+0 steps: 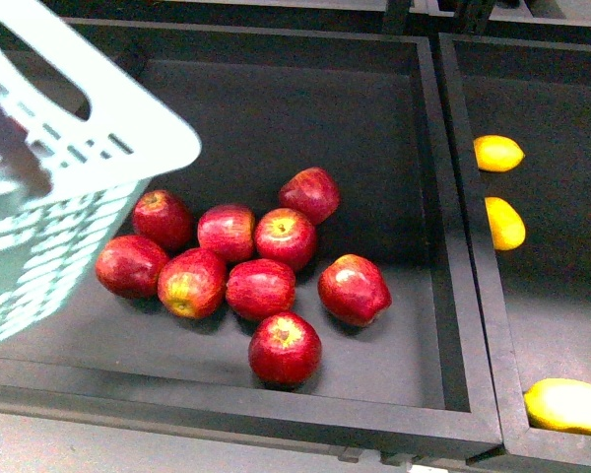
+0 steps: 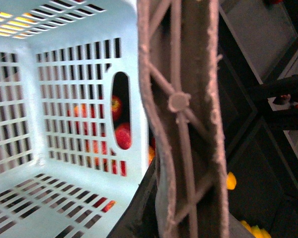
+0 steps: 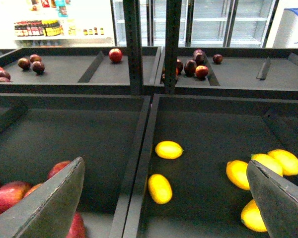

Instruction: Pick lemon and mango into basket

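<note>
Produce bins, two side by side. The basket (image 1: 128, 138) is at the near left, raised and tilted over the left end of the centre bin (image 1: 374, 118). Its mouth is clear of the red apples (image 1: 261, 288) heaped below and beside it. This looks like a way to keep it within reach as a drop point without resting it on stock. The basket's hoop handle (image 2: 188, 124) fills the left wrist view, which suggests the basket hangs from that arm. The left gripper shows only in part, so I cannot tell how its jaws stand. What shows of the basket floor (image 2: 49, 198) is bare, with no yellow fruit loaded yet. The right gripper (image 3: 165, 160) has its jaws spread wide and holds nothing. It is aimed into the right bin (image 1: 561, 296), probably lining up a first pick. The lemon (image 1: 497, 153), plump with pointed tips, lies toward the far left of that bin, near the divider. A second yellow fruit (image 1: 504, 223) sits just nearer, and I can't tell its kind. The long fruit at the near right is likely the mango (image 1: 566, 406). Several more yellow fruit (image 3: 268, 166) cluster on the right, so the gripper risks taking the wrong one.
</note>
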Robot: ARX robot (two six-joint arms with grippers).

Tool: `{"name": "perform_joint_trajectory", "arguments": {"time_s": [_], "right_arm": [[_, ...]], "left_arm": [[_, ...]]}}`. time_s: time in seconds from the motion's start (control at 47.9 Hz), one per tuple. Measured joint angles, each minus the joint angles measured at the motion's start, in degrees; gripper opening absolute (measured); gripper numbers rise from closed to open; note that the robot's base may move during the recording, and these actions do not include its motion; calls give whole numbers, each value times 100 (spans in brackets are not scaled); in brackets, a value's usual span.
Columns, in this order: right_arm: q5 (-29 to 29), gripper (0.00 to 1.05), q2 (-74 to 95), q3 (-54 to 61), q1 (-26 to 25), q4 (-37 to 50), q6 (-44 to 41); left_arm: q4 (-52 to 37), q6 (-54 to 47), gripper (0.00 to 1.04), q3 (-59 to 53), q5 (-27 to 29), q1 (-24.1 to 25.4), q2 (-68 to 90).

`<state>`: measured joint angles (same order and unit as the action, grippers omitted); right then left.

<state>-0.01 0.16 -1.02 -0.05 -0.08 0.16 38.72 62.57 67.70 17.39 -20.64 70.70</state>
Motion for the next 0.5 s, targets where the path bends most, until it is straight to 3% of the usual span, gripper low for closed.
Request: {"name": "perform_joint_trajectory", "arguments": {"time_s": [0.104,0.272,0.501], "right_arm": [[2,96,0,0,0,0,0],[0,96,0,0,0,0,0],[0,96,0,0,0,0,0]], "left_arm": [[-391,2,5,195,-306,-131,435],[-1025,131,5,1130,-1311,-573,1777],[-1095,92,5,2487,-1631,-1038,3101]]}}
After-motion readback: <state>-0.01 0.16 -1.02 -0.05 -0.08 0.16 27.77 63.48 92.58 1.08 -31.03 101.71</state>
